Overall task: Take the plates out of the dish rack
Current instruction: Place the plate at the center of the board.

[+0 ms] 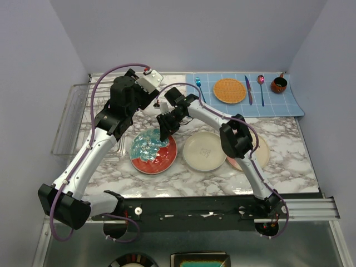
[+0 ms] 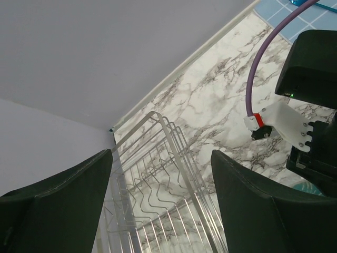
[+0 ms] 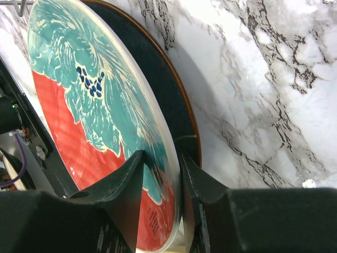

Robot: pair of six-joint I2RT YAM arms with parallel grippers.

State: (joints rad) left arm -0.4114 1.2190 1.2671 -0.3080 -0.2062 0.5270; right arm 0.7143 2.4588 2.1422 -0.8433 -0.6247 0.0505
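Though off rack point(image 1: 70, 119), teal plate point(image 1: 149, 153) in R gripper point(image 1: 165, 131).

SURFACE: marble-pattern desk point(image 1: 289, 161) | FAR LEFT: wire dish rack point(image 1: 69, 119) | FAR RIGHT: blue grid mat point(image 1: 289, 103) | CENTRE ROW, left to right: teal-and-red plate point(image 1: 153, 153), flat contact not verifiable; cream plate point(image 1: 204, 151); pink-and-cream plate point(image 1: 263, 154), partly hidden
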